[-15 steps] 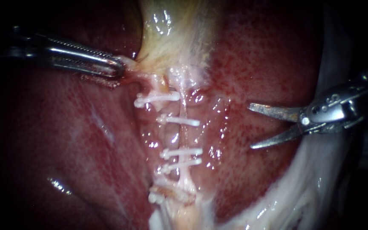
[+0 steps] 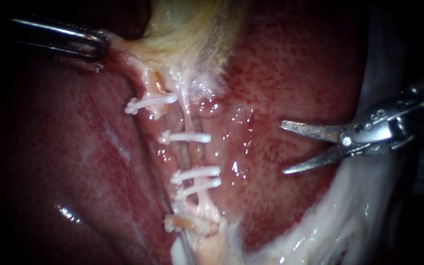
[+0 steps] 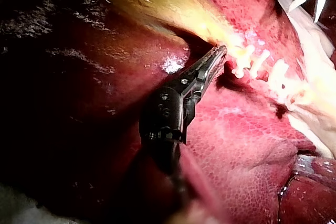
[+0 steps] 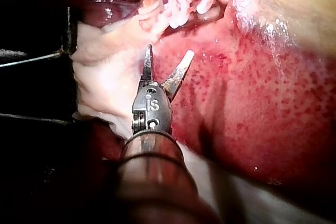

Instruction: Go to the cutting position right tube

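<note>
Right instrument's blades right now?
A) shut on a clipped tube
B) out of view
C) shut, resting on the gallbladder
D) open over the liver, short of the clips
D: the right instrument shows a clear gap between its blades, which sit over the liver, apart from the clips.

Endoscope: close above the liver, facing down. Wrist cameras: each behind its own instrument, left instrument, right instrument, looking along the shaft. Shared: the clips.
</note>
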{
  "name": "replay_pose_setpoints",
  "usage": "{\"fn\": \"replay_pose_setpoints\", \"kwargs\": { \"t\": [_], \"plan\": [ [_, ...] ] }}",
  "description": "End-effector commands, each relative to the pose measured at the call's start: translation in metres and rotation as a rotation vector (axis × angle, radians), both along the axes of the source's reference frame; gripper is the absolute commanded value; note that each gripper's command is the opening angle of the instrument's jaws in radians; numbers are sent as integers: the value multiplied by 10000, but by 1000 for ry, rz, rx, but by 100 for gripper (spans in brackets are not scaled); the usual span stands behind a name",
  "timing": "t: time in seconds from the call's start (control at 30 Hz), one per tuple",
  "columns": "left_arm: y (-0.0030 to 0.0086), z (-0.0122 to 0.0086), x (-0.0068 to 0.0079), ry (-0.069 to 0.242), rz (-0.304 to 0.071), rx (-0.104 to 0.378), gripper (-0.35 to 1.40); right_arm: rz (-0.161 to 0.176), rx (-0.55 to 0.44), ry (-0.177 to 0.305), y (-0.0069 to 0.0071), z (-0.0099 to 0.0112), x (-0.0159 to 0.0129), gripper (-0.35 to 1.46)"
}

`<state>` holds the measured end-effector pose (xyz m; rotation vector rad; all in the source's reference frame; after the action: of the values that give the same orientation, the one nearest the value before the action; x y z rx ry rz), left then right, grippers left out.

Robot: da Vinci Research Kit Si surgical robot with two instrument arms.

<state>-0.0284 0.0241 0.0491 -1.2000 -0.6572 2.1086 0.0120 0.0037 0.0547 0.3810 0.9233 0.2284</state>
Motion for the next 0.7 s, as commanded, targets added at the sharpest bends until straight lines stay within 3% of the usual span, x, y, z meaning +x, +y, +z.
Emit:
{"fn": "replay_pose_setpoints", "kwargs": {
  "t": [0.03, 0.3, 0.47, 0.7],
  "plan": [
    [0, 0, -1, 0, 0, -1, -35, -13, 11, 12, -1, 2, 6, 144],
    [0, 0, -1, 0, 0, -1, -35, -40, 169, 51, -17, 29, 48, 142],
    [-1, -1, -1, 0, -1, -1, -35, -56, 263, 53, -27, 62, 67, 142],
    [-1, -1, -1, 1, -1, -1, -35, -83, 358, 55, -32, 109, 75, 139]
  ]
}}
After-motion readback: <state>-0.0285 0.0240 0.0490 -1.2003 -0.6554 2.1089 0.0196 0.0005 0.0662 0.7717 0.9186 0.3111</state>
